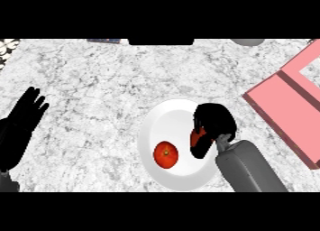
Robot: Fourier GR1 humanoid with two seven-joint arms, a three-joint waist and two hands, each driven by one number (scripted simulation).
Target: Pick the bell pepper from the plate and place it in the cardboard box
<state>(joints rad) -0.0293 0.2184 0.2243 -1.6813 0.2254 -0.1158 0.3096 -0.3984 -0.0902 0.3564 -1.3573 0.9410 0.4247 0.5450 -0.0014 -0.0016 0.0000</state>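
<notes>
Left hand (19,118) rests open at the left edge of the worktop (109,90), fingers straight and pointing far, well apart from everything else; it takes no part in the work.

Plate (163,122) sits near the middle, slightly to the near side; on it, at the near left, lies a round red item with a small stem mark, tomato-like (166,154), untouched.

Right hand (212,122) is over the right half of the plate, fingers curled round a red bell pepper (198,139), of which only a strip shows below the palm; whether it is lifted off the plate cannot be told.

Judgement: grasp made or nearly made; lift, carry and release remain.

The box (292,99), pink, lies at the right, well apart from the plate, its near end running towards the right edge; nothing of the task is inside it yet.

Open worktop lies between plate and box; the carry to the right looks unobstructed; the box's raised wall must be cleared on entry; the round item is just beside the hand and could be nudged.
</notes>
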